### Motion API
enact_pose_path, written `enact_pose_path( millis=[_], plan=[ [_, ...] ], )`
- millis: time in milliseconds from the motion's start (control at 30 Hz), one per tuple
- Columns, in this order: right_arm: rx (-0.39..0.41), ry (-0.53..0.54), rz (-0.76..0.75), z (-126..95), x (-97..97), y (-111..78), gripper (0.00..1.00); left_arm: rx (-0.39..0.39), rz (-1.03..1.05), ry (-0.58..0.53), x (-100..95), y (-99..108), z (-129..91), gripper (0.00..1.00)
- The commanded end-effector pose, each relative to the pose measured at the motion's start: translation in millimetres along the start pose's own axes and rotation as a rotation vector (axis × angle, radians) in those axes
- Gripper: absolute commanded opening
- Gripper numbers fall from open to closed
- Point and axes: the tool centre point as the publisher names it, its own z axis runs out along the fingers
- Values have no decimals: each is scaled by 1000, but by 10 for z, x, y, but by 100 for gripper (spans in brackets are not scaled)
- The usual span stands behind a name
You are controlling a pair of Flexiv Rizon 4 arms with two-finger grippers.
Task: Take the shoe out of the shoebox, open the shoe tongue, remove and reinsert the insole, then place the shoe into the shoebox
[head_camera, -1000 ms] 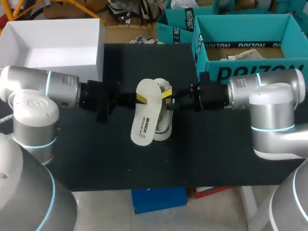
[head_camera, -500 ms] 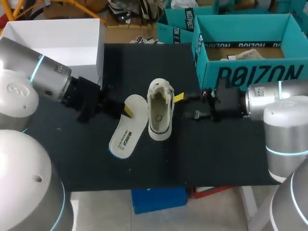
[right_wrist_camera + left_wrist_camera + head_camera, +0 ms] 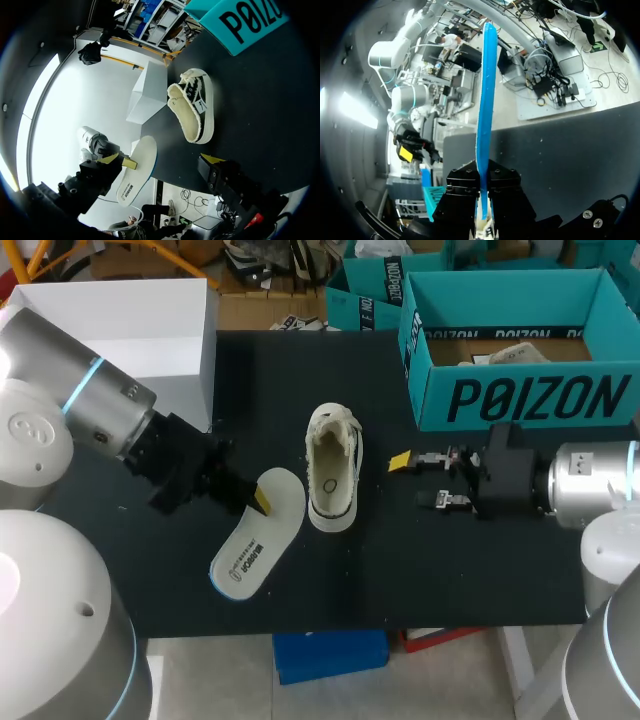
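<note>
A black table carries it all: one shoe, one insole, one white box, one teal shoebox, with two grippers over it.

At the far left corner, behind the left gripper, stands the white box, open at the top. The left gripper is clamped on the near end of the white insole, which runs out ahead of the fingers toward the table's front edge. I cannot tell whether its far end rests on the cloth. The left wrist view shows what the head view does not: the insole seen edge-on with a blue edge, pinched between the two dark fingers.

Just beside that gripper, toward the middle, the cream shoe lies on its sole, its opening upward, apart from the insole. From the right wrist view the shoe lies well ahead of the fingers, with the insole beyond it.

Bare black cloth lies between the shoe and the right gripper, which is spread open with nothing between its fingers. Only one yellow tip shows on it in the head view.

Behind the right gripper, at the back right corner, sits the teal shoebox, open-topped. Wide bare table runs along the front edge under both arms.
</note>
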Motion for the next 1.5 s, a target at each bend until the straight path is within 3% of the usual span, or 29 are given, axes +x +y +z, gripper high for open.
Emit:
enact_pose_path(
  millis=[33, 400, 533, 1500],
  plan=[
    [-27, -17, -1, -249, 65, -82, 100, 17, 0, 13, 7, 16, 65, 0],
    [0, -50, -10, -454, 158, -138, 100, 69, 1, 55, -3, 48, 170, 0],
    [0, -50, -10, -454, 158, -138, 100, 83, -15, 116, -8, 85, 193, 0],
    [0, -50, -10, -454, 158, -138, 100, 111, -40, 173, 62, 804, 649, 0]
  ],
)
